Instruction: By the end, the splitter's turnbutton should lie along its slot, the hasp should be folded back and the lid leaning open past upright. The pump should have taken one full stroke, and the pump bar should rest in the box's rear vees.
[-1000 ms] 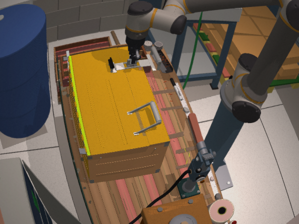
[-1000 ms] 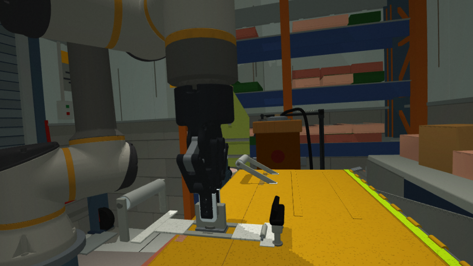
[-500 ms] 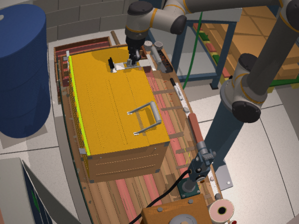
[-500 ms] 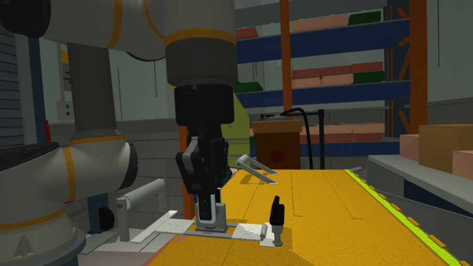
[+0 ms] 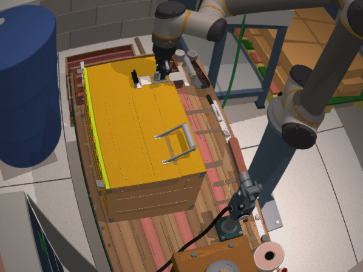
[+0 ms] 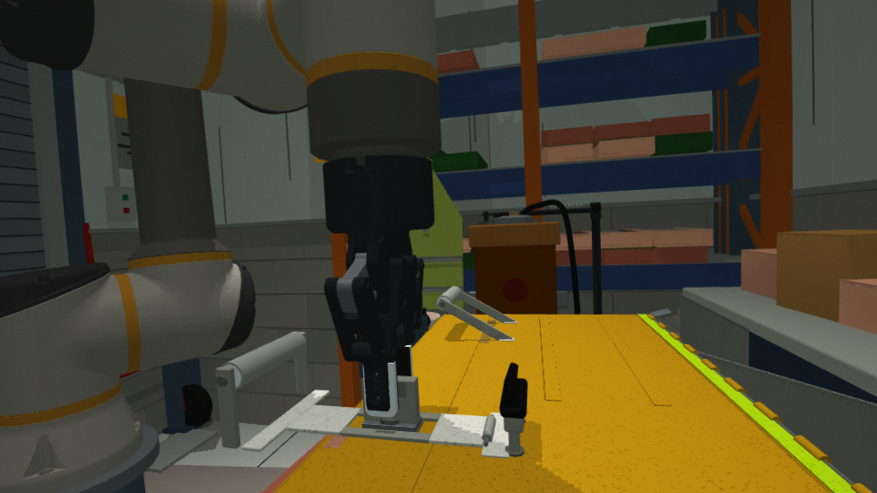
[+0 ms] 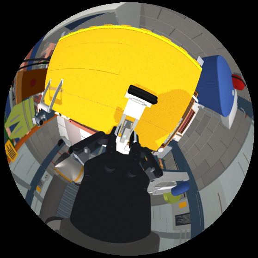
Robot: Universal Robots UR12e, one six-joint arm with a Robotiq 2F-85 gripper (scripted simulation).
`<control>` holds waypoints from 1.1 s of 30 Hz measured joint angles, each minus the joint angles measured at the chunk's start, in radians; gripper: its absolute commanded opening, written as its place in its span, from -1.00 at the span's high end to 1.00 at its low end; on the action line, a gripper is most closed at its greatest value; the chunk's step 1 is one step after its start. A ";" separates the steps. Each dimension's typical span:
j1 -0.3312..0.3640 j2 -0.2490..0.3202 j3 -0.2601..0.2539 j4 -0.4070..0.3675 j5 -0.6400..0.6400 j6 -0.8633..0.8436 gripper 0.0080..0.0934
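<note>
The white hasp (image 5: 153,80) (image 6: 392,424) (image 7: 131,113) lies flat on the closed yellow lid (image 5: 136,118) (image 6: 582,398) (image 7: 125,79) near the lid's front edge, with a grey tab standing up from it. The black stop pad stands on its post at the hasp's inner end. My gripper (image 5: 161,73) (image 6: 386,392) (image 7: 125,139) points straight down over the grey tab, open and holding nothing. The lid's grey bail handle (image 5: 182,141) (image 6: 472,316) is raised. The red-gripped pump bar (image 5: 238,154) runs along the boards up from the blue pump head (image 5: 244,197).
The wooden box (image 5: 151,197) sits on a slatted bench. A blue drum (image 5: 25,85) (image 7: 220,86) stands beside it, and a brown unit (image 5: 215,258) (image 6: 515,263) with a black hose stands at the bench's end. Shelving (image 6: 613,153) fills the background, and my own arm column (image 5: 303,100) rises alongside the bench.
</note>
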 measured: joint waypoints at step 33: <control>0.000 -0.064 -0.069 0.132 0.000 0.000 0.24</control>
